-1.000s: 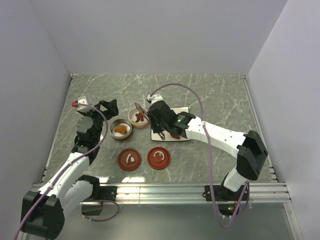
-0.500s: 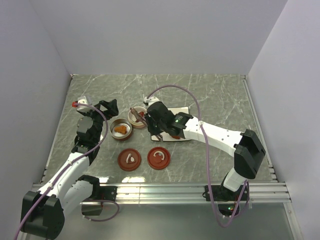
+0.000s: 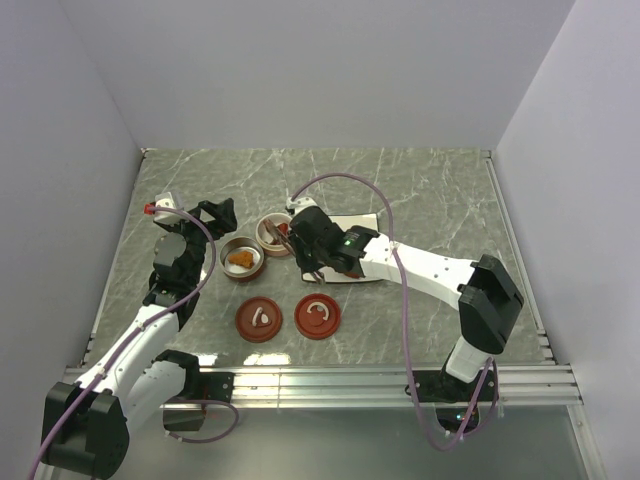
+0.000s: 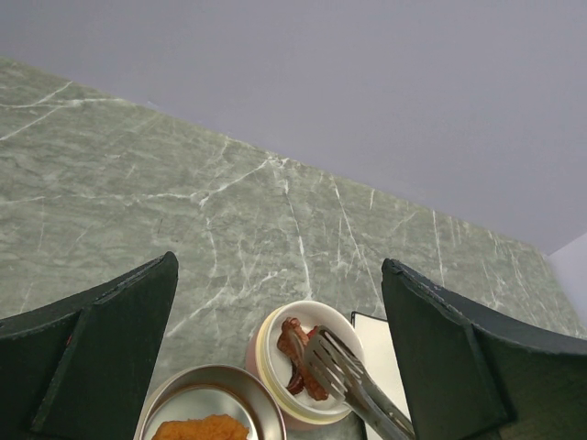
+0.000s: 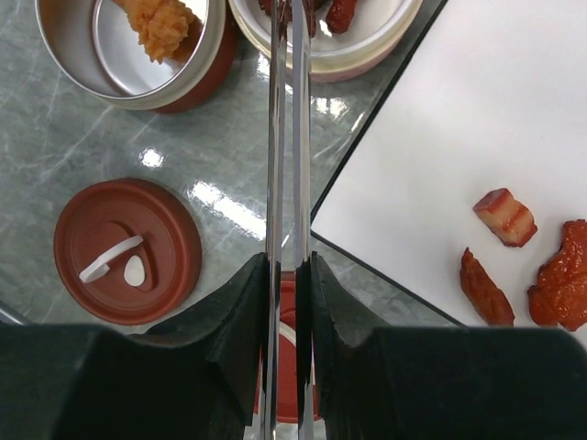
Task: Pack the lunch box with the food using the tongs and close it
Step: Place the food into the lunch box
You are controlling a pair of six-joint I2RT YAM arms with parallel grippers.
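My right gripper (image 5: 287, 275) is shut on the silver tongs (image 5: 286, 137), whose arms are squeezed almost together. The tongs' tips (image 4: 335, 362) lie over red-brown strips of food (image 4: 295, 353) in the white bowl (image 4: 266, 344) of the lunch box. Beside it, the steel bowl (image 3: 241, 259) holds an orange piece (image 5: 163, 23). Three more pieces (image 5: 505, 216) lie on the white plate (image 5: 459, 137). My left gripper (image 4: 280, 367) hangs open above and behind the two bowls, holding nothing. Seen from above, my right gripper (image 3: 305, 240) is over the plate's left edge.
Two red-brown lids (image 3: 259, 319) (image 3: 318, 315) with white handles lie flat in front of the bowls. My right arm (image 3: 420, 268) stretches across the plate. Grey walls close in the marbled table (image 3: 430, 190) on three sides.
My right gripper has come down a little, bringing the tongs' tips lower over the white bowl. The left arm has stayed where it was.
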